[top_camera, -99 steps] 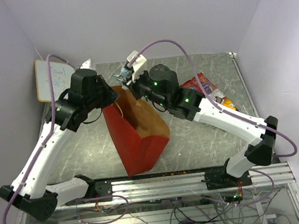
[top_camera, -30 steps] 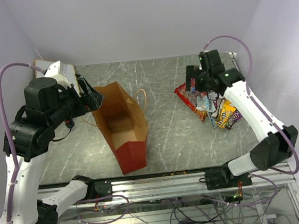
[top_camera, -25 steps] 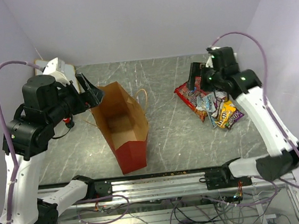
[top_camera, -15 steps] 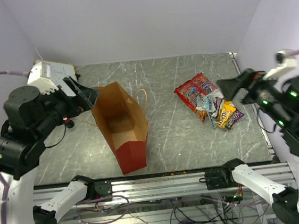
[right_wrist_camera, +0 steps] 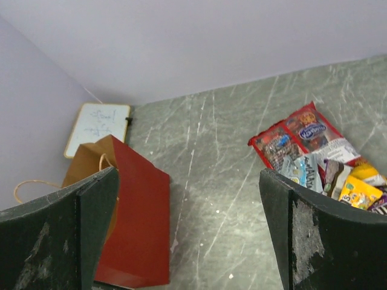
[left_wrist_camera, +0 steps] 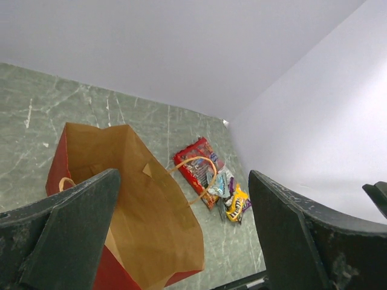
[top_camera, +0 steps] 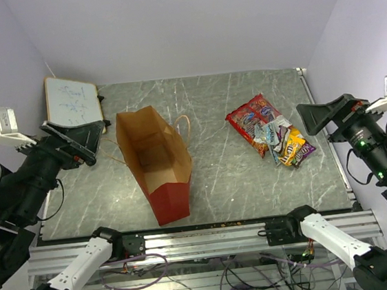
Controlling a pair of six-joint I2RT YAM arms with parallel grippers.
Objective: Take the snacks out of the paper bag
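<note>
Light: bright, even, diffuse from overhead.
Shadows: soft, faint, beside the paper bag (right_wrist_camera: 136, 229) on the table (right_wrist_camera: 230, 199).
Glare: mild sheen on snacks (top_camera: 268, 131).
Focus: sharp in all three views.

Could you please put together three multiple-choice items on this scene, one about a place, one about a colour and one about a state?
1. Where do the snacks lie?
A. Inside the paper bag
B. On the table, to the right of the paper bag
C. Between the fingers of one arm

2. What colour is the inside of the paper bag?
A. Brown
B. White
C. Blue

3. How do the left gripper and the right gripper stand?
A. Both open, holding nothing
B. Both shut
C. One shut on a bag handle

Answers:
1 B: the top view shows the packets piled on the bare table, apart from the bag.
2 A: the bag's open mouth shows brown kraft walls, while its outside is red.
3 A: each wrist view shows its fingers spread wide with nothing between them.
</note>
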